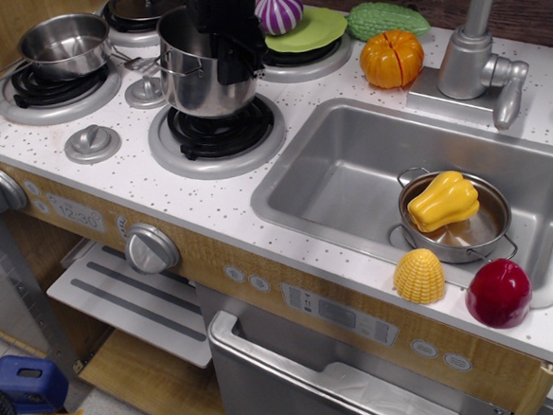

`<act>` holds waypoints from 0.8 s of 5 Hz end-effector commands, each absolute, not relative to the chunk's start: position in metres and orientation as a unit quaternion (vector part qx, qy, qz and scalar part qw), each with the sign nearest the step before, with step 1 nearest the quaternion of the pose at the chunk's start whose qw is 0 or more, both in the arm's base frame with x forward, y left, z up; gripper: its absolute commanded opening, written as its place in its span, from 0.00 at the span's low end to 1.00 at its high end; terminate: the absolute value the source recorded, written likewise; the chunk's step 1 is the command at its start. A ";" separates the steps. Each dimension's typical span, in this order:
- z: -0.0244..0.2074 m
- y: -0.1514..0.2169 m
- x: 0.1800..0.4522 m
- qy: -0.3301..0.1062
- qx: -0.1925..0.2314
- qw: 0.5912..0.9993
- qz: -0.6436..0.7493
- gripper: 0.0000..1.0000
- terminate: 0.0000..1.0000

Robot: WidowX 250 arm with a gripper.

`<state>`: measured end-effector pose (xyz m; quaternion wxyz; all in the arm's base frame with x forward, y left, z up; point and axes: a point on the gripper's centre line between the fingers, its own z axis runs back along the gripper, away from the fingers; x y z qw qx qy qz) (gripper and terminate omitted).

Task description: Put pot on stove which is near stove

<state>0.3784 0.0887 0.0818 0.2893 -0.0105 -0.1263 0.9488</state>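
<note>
Speckled white toy counter (258, 209). Item: pot (200, 70), steel, carried just above front stove (216, 136), slightly tilted, seemingly not yet seated. Gripper (230, 51): black, clamped over pot's right rim for lowering onto coil.

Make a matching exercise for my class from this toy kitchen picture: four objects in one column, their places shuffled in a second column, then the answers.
Objects
1. tall shiny steel pot
2. yellow plastic pepper
3. purple striped onion
4. dark red rounded toy

Places
A. on the green plate
B. over the black coil burner
C. on the counter edge before the sink
D. in the small wire-handled pan

Pairs: 1-B, 2-D, 3-A, 4-C
</note>
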 end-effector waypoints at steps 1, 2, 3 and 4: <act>0.111 0.078 0.380 -0.142 -0.054 0.279 0.948 0.00 0.00; 0.103 0.072 0.378 -0.136 -0.064 0.266 0.952 0.00 0.00; 0.096 0.078 0.377 -0.147 -0.070 0.268 0.949 0.00 0.00; 0.089 0.082 0.375 -0.149 -0.081 0.270 0.948 0.00 0.00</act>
